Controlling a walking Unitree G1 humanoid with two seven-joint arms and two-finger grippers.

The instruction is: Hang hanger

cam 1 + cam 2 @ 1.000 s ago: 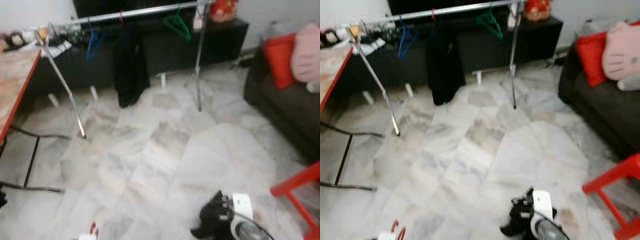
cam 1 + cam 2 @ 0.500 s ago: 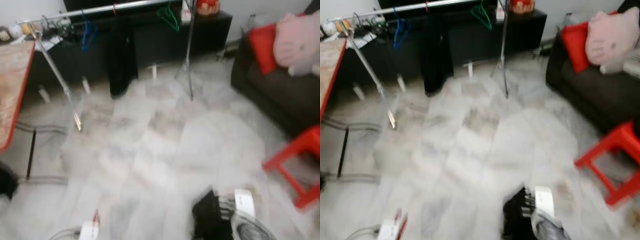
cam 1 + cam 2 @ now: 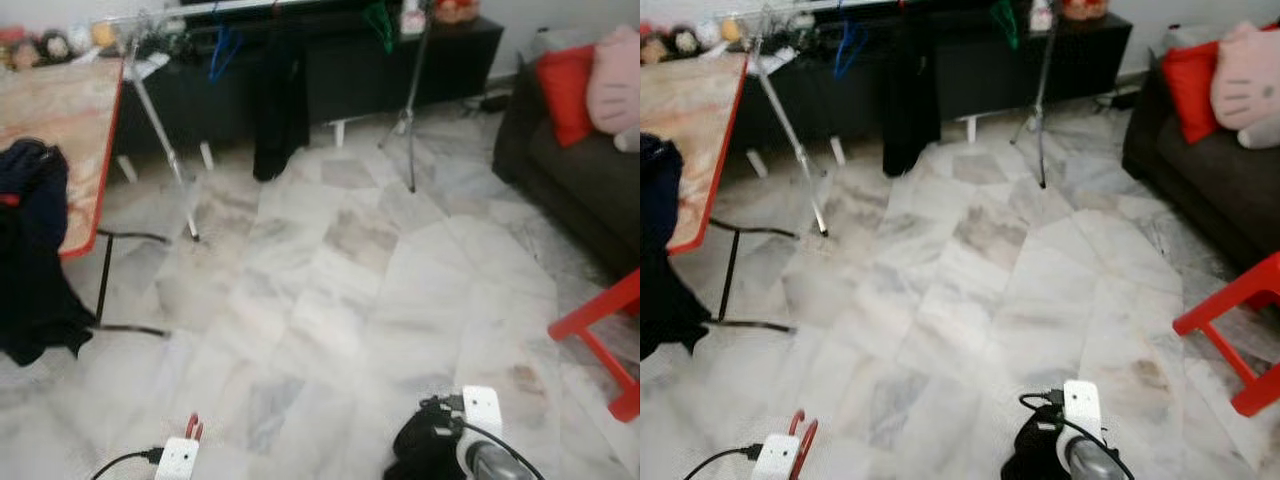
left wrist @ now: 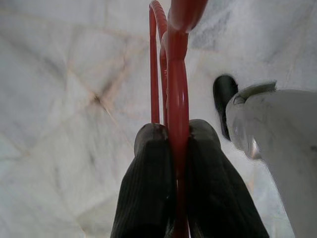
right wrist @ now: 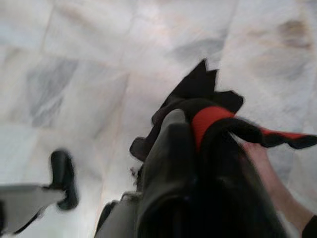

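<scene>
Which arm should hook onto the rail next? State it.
Left, probably. The left gripper is shut on the red hanger, hook free; the right gripper grips black fabric. The clothes rail stands far ahead.

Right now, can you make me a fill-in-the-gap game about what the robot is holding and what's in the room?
1. The left gripper is shut on a ____ hanger.
2. The right gripper clamps a ____ garment with red fabric trim.
3. The clothes rack stands on a ____ floor.
4. The stool at the robot's right is ____.

Missing words: red; black; marble; red
</scene>
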